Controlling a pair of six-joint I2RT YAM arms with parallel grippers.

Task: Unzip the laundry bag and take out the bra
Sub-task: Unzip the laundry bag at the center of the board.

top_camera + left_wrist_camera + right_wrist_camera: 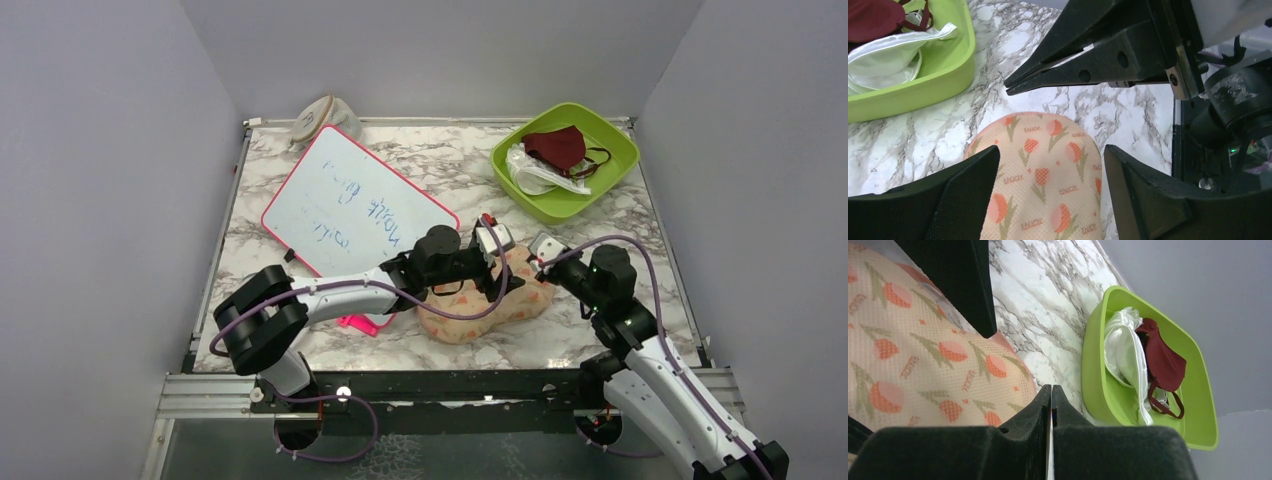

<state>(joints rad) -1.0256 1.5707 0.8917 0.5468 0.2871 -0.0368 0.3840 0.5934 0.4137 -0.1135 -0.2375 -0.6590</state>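
Observation:
The peach laundry bag [470, 320] with orange-red tulip prints lies on the marble table near the front edge. In the left wrist view one rounded end of the laundry bag [1043, 165] shows beyond the spread black fingers [968, 195] of my left gripper [1050, 152], which is open above it. My right gripper [1051, 388] is shut, its tips just past the laundry bag's edge [923, 355]; nothing shows between its jaws. It hovers opposite the left gripper [503, 282], seen as the right gripper [1048, 75] above the table. The bra is not in view.
A lime green bin [600, 190] at the back right holds a maroon mask [557, 148] and a pale shiny wrapper [530, 172]. A pink-framed whiteboard [355, 205] lies left of centre, a beige fabric thing [322, 118] at the back wall. Grey walls enclose the table.

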